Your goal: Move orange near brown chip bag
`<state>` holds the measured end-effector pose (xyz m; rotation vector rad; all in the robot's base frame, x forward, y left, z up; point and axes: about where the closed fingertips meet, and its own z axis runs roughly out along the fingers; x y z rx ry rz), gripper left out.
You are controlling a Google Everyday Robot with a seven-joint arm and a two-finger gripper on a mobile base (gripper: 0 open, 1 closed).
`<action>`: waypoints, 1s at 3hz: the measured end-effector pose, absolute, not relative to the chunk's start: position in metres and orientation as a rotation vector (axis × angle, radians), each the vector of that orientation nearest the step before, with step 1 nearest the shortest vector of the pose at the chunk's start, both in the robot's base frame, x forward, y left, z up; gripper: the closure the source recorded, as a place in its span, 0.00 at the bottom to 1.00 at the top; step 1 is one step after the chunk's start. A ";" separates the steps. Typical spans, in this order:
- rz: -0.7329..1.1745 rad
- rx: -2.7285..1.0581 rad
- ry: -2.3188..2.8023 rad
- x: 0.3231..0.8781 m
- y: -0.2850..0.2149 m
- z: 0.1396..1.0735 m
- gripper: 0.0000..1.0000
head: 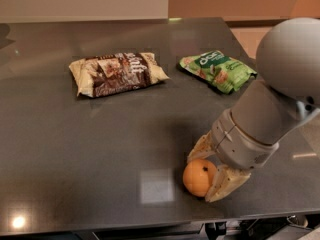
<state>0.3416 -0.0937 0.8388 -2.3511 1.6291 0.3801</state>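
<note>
The orange [198,177] sits on the dark table near its front edge, right of centre, with its dark stem dot facing up. My gripper [201,178] reaches in from the right. One finger lies against the orange's far side and the other against its near right side, closed on it. The brown chip bag [116,73] lies flat at the back left of the table, well away from the orange and the gripper.
A green snack bag [218,70] with a white logo lies at the back right, just beyond my arm [280,99]. The table's front edge [150,224] runs close below the orange. The right edge is hidden behind my arm.
</note>
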 end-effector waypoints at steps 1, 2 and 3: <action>0.324 -2.304 1.676 0.360 -0.090 0.854 0.85; 0.254 -2.221 1.759 0.403 -0.083 0.875 1.00; 0.228 -2.136 1.841 0.446 -0.072 0.885 1.00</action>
